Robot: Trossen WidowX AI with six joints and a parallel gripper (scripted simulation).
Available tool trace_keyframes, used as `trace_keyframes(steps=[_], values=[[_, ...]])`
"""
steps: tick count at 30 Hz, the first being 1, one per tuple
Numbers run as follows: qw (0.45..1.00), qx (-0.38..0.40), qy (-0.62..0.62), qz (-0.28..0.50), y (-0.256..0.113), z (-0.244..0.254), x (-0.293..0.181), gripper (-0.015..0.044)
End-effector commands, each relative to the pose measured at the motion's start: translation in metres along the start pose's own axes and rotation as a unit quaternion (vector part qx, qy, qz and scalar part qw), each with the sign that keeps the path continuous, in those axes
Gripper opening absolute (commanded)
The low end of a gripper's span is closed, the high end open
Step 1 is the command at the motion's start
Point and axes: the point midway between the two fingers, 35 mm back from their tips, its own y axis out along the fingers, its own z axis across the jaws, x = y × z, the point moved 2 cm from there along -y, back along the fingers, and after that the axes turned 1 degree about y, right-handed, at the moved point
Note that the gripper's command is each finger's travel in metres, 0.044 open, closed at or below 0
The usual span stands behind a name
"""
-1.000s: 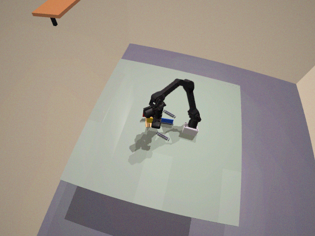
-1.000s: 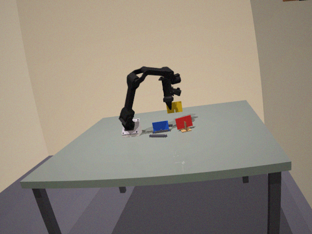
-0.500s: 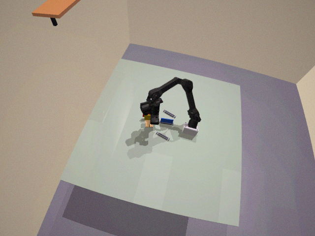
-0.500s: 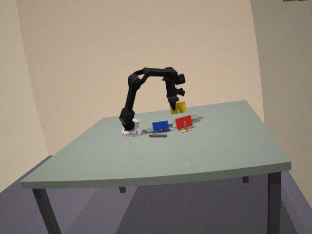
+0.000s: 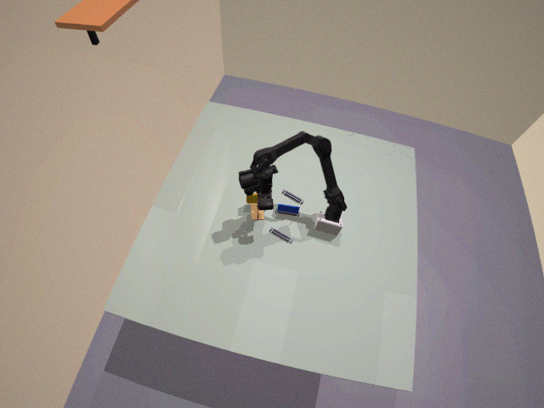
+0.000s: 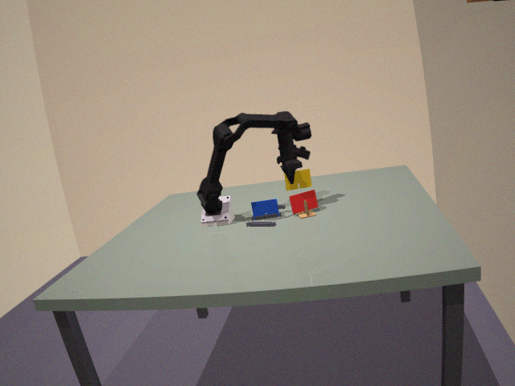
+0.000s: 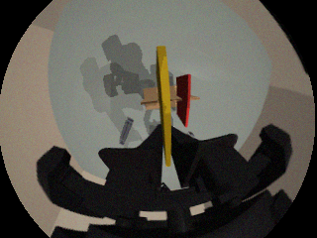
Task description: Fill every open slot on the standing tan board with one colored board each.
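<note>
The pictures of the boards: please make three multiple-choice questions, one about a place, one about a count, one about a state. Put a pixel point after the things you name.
1. Where is the blue board (image 5: 288, 208) (image 6: 265, 208)?
A) in the pincer
B) in a holder on the table
C) locked on the tan board

2. How many colored boards are there?
A) two
B) three
C) five

3. How is the pincer (image 6: 292, 181) (image 7: 167, 144)?
A) wide open
B) shut on nothing
C) shut on the yellow board

1: B, the exterior view shows it upright in its holder (image 6: 266, 216), beside the robot base (image 6: 216, 220).
2: B, blue, yellow (image 5: 252, 198) (image 6: 303, 179) (image 7: 162, 89) and red (image 6: 303, 202) (image 7: 183, 99) show in the exterior view.
3: C, the wrist view shows the yellow board's edge between the fingers.
</note>
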Motion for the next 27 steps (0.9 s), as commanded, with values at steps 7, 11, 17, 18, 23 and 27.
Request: trace_keyframes(steps=[7,11,17,18,23,27], values=[[1.000,-0.002,-0.004,-0.003,0.015,0.000,0.001,0.0000],[1.000,-0.002,-0.004,-0.003,0.019,0.000,0.001,0.0000],[1.000,-0.002,-0.004,-0.003,0.023,0.000,0.001,0.0000],[1.000,-0.002,-0.004,-0.003,0.024,0.000,0.001,0.0000],[1.000,-0.002,-0.004,-0.003,0.029,-0.001,0.001,0.0000],[1.000,-0.002,-0.004,-0.003,0.033,-0.001,0.001,0.0000]])
